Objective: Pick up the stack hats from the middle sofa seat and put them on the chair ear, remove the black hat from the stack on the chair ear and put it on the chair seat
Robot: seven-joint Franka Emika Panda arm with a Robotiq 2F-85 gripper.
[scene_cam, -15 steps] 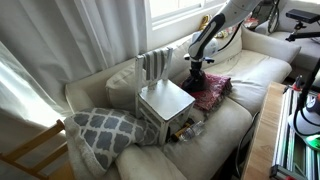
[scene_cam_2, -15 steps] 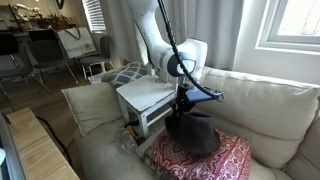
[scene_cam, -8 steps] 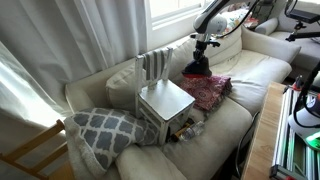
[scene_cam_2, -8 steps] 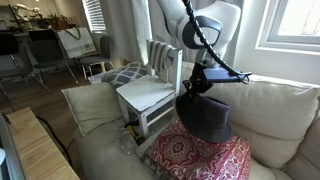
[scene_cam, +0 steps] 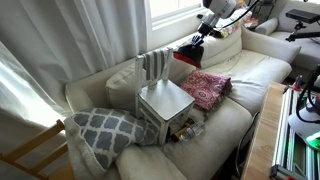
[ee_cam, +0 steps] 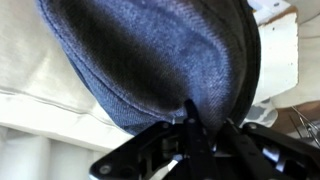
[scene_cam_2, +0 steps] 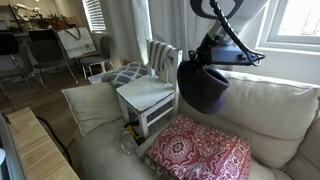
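- Gripper (scene_cam_2: 214, 62): fingers pressed together on the brim of the stack hats (scene_cam_2: 203, 88). Wrist view agrees: fingers (ee_cam: 205, 135) pinch the hat edge at btm of frame.
- Stack hats: hang below gripper in the air, clear of the middle sofa seat (scene_cam: 228, 105), over its back edge and in front of the sofa backrest.
- Outer surface reads dark. Black hat vs red one can't be told apart w/ certainty.
- Chair ear (scene_cam_2: 176, 50): hats just beside it at approx same height; contact can't be told.
- Chair seat (scene_cam_2: 143, 95): flat, pale, lower than the hats and to one side; chair stands on the sofa.
- Red patterned cloth (scene_cam_2: 200, 152): lies flat on the seat under the hats, toward front edge.
- Lattice pillow (scene_cam: 105, 130): beyond chair, well apart from hats.
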